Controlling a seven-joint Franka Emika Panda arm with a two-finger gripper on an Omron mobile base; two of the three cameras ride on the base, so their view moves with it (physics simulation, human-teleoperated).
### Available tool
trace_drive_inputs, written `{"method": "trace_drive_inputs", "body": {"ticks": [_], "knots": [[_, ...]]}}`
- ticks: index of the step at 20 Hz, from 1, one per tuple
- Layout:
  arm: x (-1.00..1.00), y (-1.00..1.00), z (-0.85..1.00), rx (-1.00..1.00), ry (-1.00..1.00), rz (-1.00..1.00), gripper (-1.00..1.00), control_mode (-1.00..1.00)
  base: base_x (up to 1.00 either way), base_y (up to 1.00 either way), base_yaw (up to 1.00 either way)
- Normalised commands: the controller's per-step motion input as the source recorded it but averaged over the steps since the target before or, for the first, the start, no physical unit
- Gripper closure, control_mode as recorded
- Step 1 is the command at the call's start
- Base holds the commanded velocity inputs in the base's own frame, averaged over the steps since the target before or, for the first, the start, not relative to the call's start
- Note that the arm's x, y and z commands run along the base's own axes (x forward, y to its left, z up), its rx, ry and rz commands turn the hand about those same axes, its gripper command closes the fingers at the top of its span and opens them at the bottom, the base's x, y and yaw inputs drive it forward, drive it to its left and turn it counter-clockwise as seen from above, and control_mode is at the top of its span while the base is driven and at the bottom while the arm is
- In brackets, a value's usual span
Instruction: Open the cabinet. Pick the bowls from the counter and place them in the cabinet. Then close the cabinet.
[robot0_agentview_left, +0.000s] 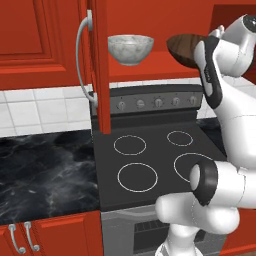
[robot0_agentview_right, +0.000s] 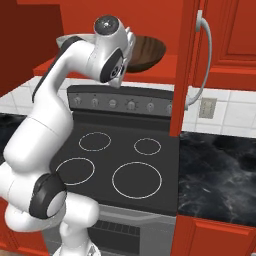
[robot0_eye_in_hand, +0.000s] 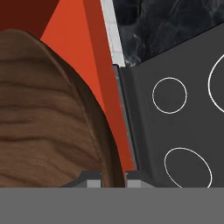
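The cabinet stands open, its left door (robot0_agentview_left: 101, 65) and right door (robot0_agentview_right: 188, 65) swung out edge-on with their long silver handles. The marbled grey-white bowl (robot0_agentview_left: 130, 49) sits on the red shelf (robot0_agentview_left: 150, 71), and in the right base view its rim (robot0_agentview_right: 62, 40) peeks from behind the arm. My gripper (robot0_eye_in_hand: 113, 180) is shut on the rim of the dark brown wooden bowl (robot0_agentview_left: 182, 49) (robot0_agentview_right: 146, 52) (robot0_eye_in_hand: 43, 118). It holds that bowl tilted over the shelf's front edge, to the right of the marbled one. Whether the brown bowl touches the shelf I cannot tell.
Below the cabinet lies the matte black stovetop (robot0_agentview_left: 150, 160) with white rings and a knob panel (robot0_agentview_right: 125, 104). The black marble counter (robot0_agentview_left: 45, 170) (robot0_agentview_right: 220, 170) flanks it on both sides. The open doors jut out over the stove's left and right edges.
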Motion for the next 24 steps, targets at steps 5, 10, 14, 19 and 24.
{"method": "trace_drive_inputs", "body": {"ticks": [5, 10, 14, 19, 24], "knots": [[0.37, 0.0, 0.0, 0.0, 0.0, 0.0, 1.0, -1.0, 0.0, 0.0, 0.0], [0.39, 0.0, 0.0, 0.0, 0.0, 0.0, 1.0, -1.0, 0.0, 0.0, 0.0], [0.36, 0.0, -0.02, 0.0, 0.0, 0.0, 1.0, -1.0, 0.0, 0.0, 0.0], [0.09, 0.0, -0.02, 0.0, 0.02, 0.0, -1.0, -1.0, 0.0, 0.0, 0.0], [0.0, 0.0, 0.01, 0.0, -0.01, 0.0, -1.0, -1.0, 0.0, 0.0, 0.0]]}}
